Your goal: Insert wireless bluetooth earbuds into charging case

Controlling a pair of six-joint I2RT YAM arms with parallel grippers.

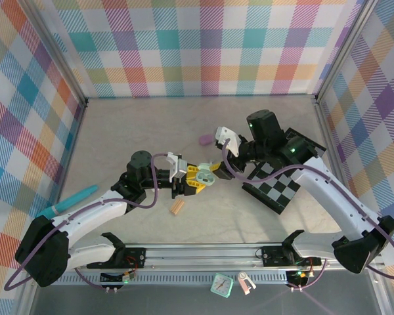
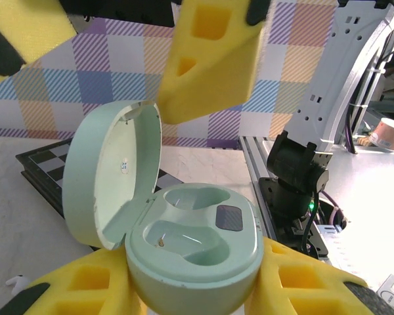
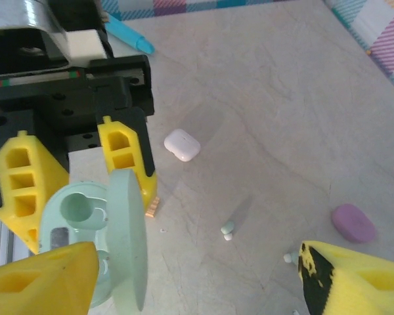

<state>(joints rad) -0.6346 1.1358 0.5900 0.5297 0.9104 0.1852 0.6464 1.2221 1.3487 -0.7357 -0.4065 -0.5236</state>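
My left gripper [image 1: 198, 181] is shut on a pale green charging case [image 2: 197, 246], yellow fingers [image 2: 85, 289] on both sides of its base. The lid [image 2: 111, 174] stands open and both wells are bare. Above the case my right gripper [image 1: 218, 164] hangs open, one yellow finger [image 2: 213, 59] close by the lid's upper edge; whether it touches I cannot tell. In the right wrist view the case's lid [image 3: 128, 243] is at the lower left, and a pale green earbud [image 3: 228, 229] lies on the table. Another earbud [image 3: 290, 258] peeks out beside my right finger [image 3: 354, 279].
A white case [image 3: 182, 145] and a purple case [image 3: 353, 223] lie on the table. A tan ridged block [image 1: 177, 208] sits near the left gripper. A checkered board [image 1: 282, 187] lies under the right arm, and a teal pen [image 1: 75, 200] is at the left.
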